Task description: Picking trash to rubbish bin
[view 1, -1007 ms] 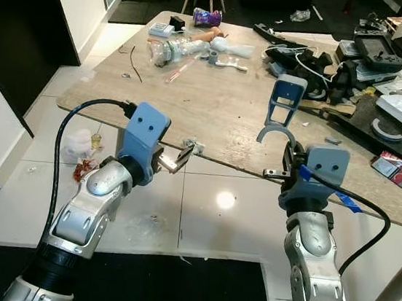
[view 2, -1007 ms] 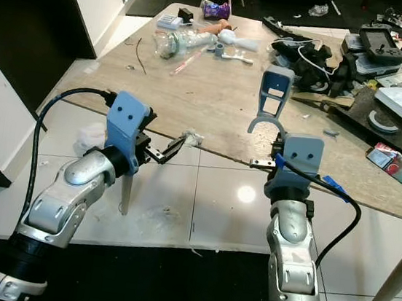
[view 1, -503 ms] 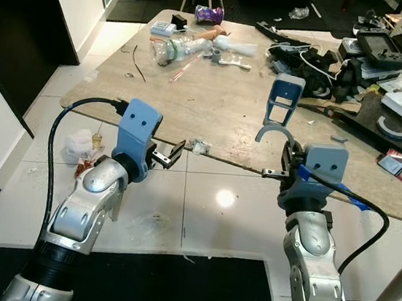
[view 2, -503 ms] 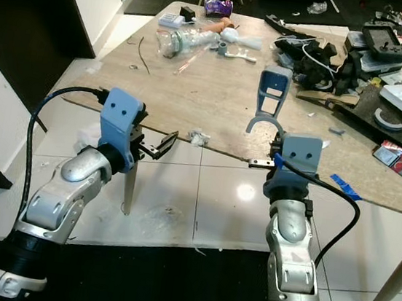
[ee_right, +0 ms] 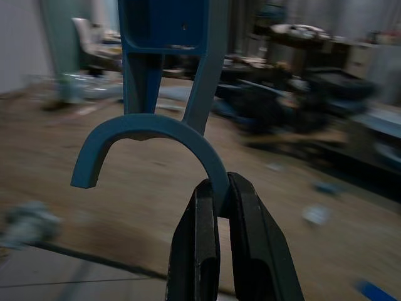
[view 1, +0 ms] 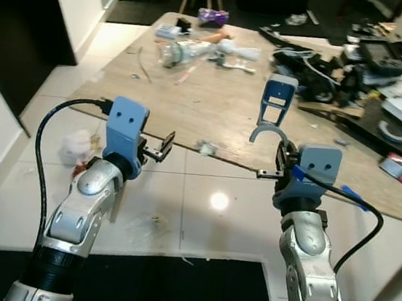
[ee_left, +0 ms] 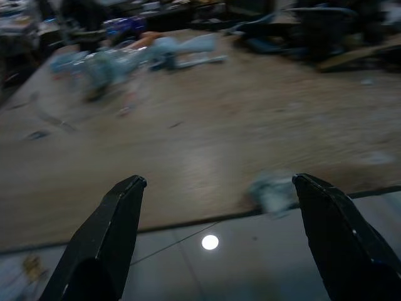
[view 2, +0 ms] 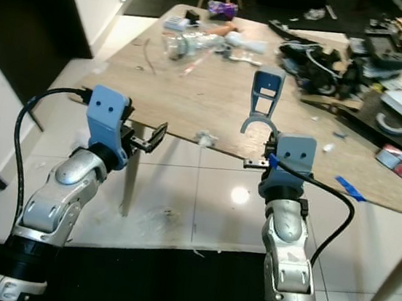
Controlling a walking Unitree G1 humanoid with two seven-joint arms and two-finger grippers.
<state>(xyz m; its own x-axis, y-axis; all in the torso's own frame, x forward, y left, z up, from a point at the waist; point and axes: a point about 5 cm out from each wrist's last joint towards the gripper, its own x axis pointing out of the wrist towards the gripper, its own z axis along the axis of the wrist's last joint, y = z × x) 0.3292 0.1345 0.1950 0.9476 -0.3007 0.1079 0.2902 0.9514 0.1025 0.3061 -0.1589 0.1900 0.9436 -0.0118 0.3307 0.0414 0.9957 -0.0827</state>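
Your right claw (ee_right: 218,207) pinches the blue bracket (view 1: 274,107); left claw (ee_left: 216,235) spread before paper wad (ee_left: 270,190) at desk (view 1: 213,108) edge. Nothing binned yet.

Bare tabletop (view 1: 213,108) ahead; clutter (view 1: 329,63) beyond.

crumpled pale scrap (view 1: 206,148), at table edge (view 1: 186,149)

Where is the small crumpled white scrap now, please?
The crumpled white scrap lies at the near edge of the wooden table, between the open left gripper and the right gripper.
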